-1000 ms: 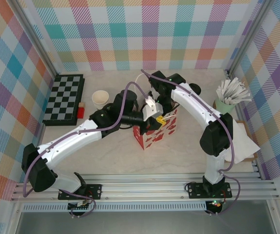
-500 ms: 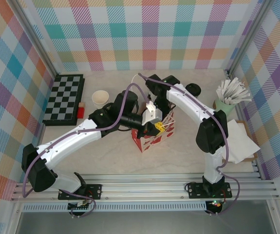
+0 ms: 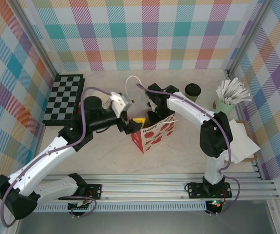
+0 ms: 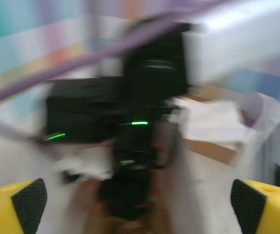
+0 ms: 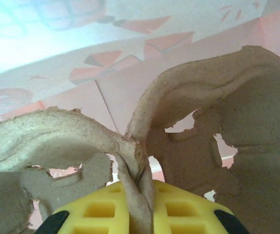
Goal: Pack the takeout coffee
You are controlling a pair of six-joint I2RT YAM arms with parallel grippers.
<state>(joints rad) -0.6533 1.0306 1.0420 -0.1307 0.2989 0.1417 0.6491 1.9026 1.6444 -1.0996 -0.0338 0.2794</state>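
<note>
Left gripper [image 4: 140,202] withdrawn, jaws spread; right gripper [image 5: 136,204] pinches pulp carrier [image 5: 217,112]; takeout coffee [image 3: 193,90] apart.

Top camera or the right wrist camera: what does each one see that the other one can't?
The top view takes in the table with the coffee, the chessboard and the cup of sticks. The right wrist view looks inside the bag, where the right claw is shut on a brown cardboard carrier. Both show the red-patterned bag.
</note>
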